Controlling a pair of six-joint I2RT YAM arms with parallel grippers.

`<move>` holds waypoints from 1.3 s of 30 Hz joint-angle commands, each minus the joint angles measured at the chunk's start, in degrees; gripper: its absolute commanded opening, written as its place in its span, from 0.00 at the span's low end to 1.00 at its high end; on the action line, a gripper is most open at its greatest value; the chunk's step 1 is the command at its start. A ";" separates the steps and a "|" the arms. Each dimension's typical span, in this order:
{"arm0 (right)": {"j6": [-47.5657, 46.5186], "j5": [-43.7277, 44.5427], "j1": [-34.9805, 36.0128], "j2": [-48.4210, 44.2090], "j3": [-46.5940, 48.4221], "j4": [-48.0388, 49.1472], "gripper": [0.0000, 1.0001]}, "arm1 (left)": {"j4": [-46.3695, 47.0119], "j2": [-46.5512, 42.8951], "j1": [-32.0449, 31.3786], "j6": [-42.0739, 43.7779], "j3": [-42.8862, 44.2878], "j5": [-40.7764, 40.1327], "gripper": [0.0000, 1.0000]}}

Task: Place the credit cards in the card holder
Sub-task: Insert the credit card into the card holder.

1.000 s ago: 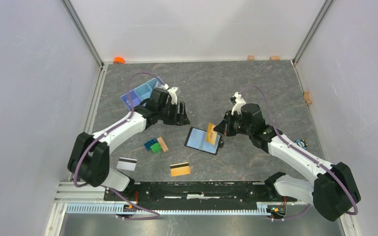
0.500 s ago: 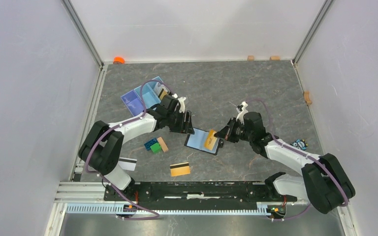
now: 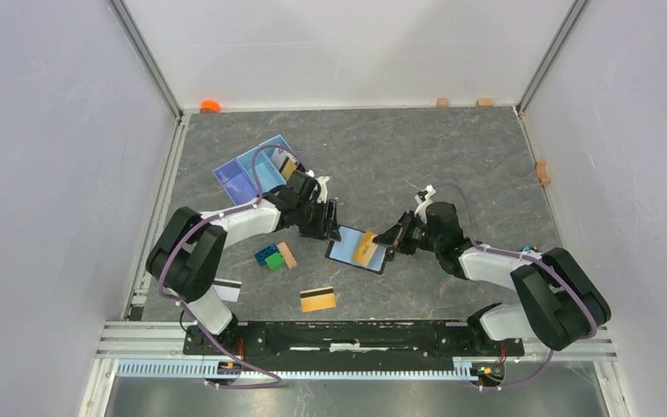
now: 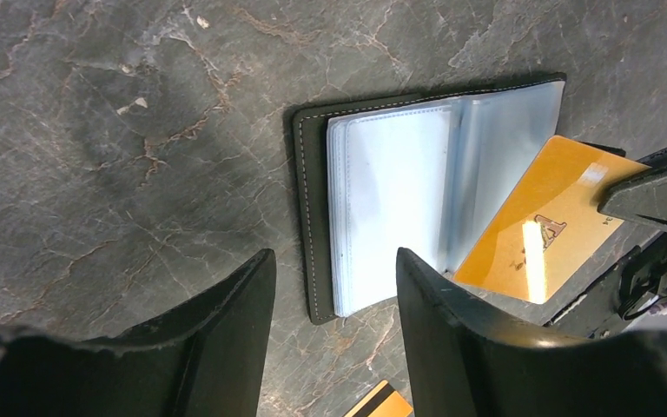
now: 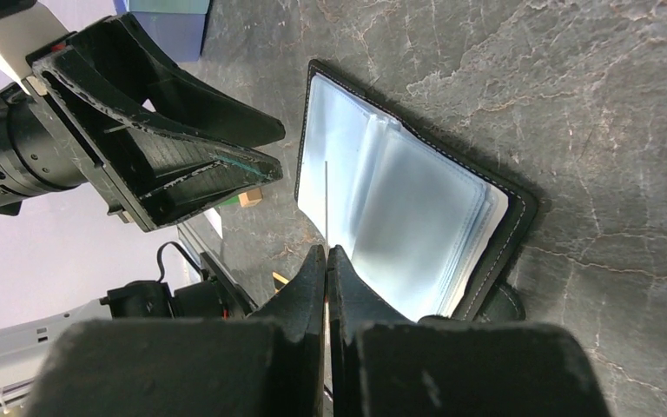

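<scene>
In the centre of the top view, the open card holder [image 3: 347,247] lies just left of the right tool [image 3: 392,237]. That tool pinches a gold card [image 3: 366,248], long axis slanting down-left among the clear sleeves [image 4: 382,200]. The left tool [image 3: 333,228], spread wide, hovers at the holder's left edge.

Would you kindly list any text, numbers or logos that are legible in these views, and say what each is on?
Gold card in the right tool: a glare-washed emblem and tiny edge print, too blurred to read.
Nothing else carries legible text.
</scene>
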 commanded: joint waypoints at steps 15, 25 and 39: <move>-0.39 3.29 -0.27 2.61 -0.46 3.49 0.00 | -1.05 1.60 -0.36 -1.47 0.93 -1.47 0.54; 0.99 2.89 -0.27 5.03 -0.60 6.54 0.00 | -1.26 2.43 -0.36 -1.47 1.10 -1.37 0.50; -0.34 3.77 -0.12 8.22 0.11 4.42 0.00 | -1.56 2.86 -0.45 -1.29 1.38 -1.21 0.46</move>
